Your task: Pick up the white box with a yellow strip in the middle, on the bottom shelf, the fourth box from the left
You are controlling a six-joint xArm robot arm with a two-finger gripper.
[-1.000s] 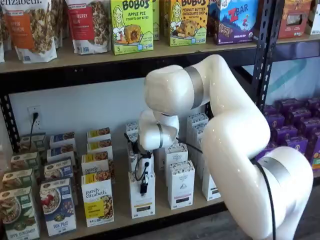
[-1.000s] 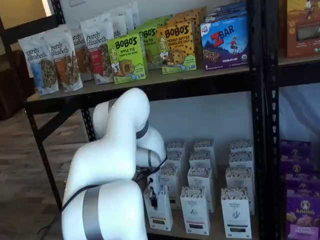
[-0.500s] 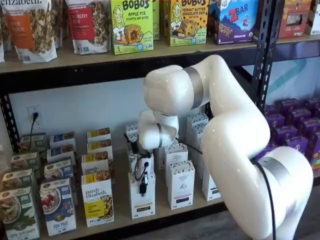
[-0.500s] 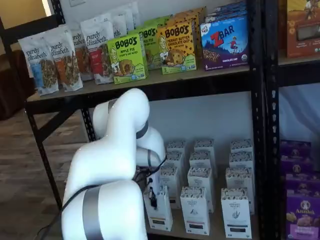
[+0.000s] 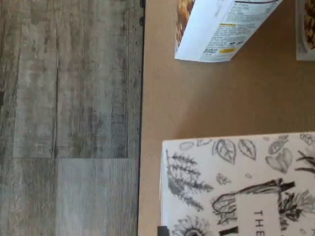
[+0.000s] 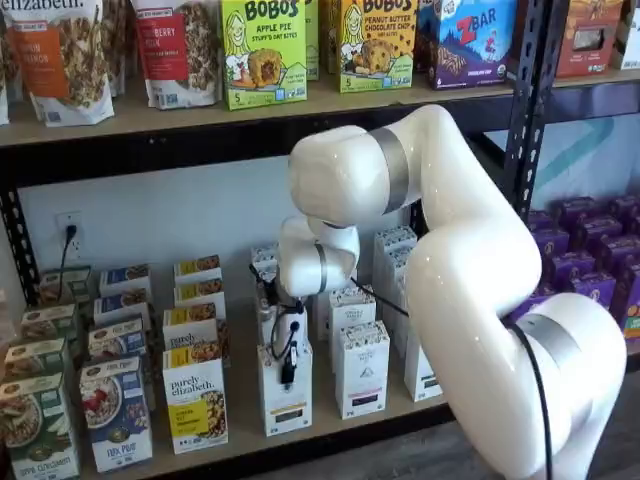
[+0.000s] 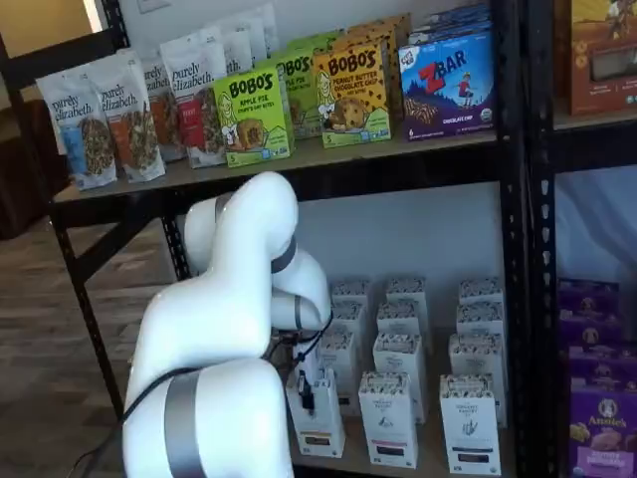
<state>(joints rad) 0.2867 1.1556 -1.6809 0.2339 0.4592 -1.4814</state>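
Where the white arm's wrist bends down toward the bottom shelf [image 6: 330, 415], the tool [image 6: 288, 372] hangs straight over the front white box [image 6: 286, 395], its black fingers [image 6: 288, 375] lying against the carton's upper front. The fingers read as one dark vertical bar with no gap between them, closed down as far as they go; they appear clamped on the carton's top edge, though the contact itself is partly hidden by a looping black cable [image 6: 283, 340].

That white box stands upright at the front edge of the tan board, its long axis vertical and in line with the tool above it. In both shelf views it is the nearest carton of its row, with a yellow strip low on its front [image 7: 318, 438]. More white cartons stand in file directly behind it.

Just to one side is a like carton with a dark strip [image 6: 362, 370], close but with a sliver of shelf between. On the other side stands a Purely Elizabeth box [image 6: 196, 400], also close.

From the wrist view, the carton's patterned top, drawn with leaves and sprigs [image 5: 236, 182], fills the near corner, sitting at the board's front lip with grey plank floor [image 5: 69, 118] beyond.

Because the box lies straight below the tool and neighbours crowd both flanks, the coming lift likely needs to go straight upward.
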